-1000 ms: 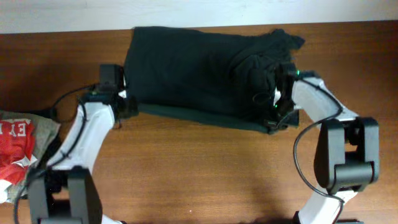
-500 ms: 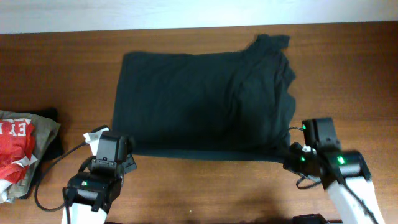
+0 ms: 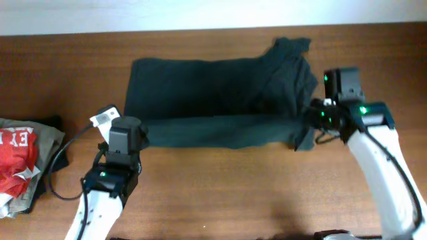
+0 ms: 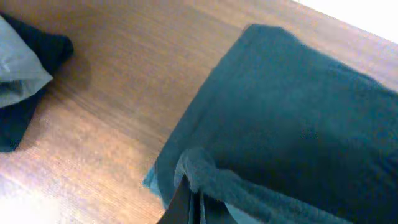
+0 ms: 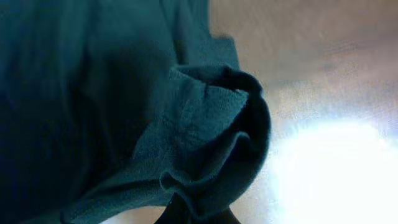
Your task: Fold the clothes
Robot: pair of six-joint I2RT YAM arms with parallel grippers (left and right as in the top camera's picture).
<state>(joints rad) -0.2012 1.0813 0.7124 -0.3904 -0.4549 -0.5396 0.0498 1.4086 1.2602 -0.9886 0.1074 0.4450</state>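
A large, very dark green-black cotton T-shirt (image 3: pixel 213 87) lies spread across the upper centre of the brown wooden table (image 3: pixel 213 193), its long axis running left to right in the overhead frame. The near hem is raised and doubled into a narrow band stretched between two robot arms.

The left hand (image 3: pixel 139 133) is clenched on the band's left end. The right hand (image 3: pixel 311 120) is clamped on the right end, beside the rumpled sleeve. Each arm is nearest its own corner, and the body of the T-shirt lies beyond both hands, toward the top of the frame. The right hand sits slightly higher in the frame than the left. Judged from this, the fold turns on carrying both ends the same way, across the short axis, so that the band stays parallel to the far hem.

Only the overhead view shows the full span and the two hands together, but it hides the fingertips. The left wrist view supplies the grip: cloth (image 4: pixel 298 124) rolls over the closed fingers (image 4: pixel 186 202) at the bottom edge, with bare table to the left. The right wrist view shows a thick bunched fold (image 5: pixel 205 124) gathered at the dark fingers (image 5: pixel 193 214), and glare on the table at lower right. No lettering shows on the T-shirt in any view.

At the overhead frame's left edge, well apart from the T-shirt, lie a crumpled red garment with white letters (image 3: pixel 17 160) and a grey-khaki garment (image 3: pixel 48 141).
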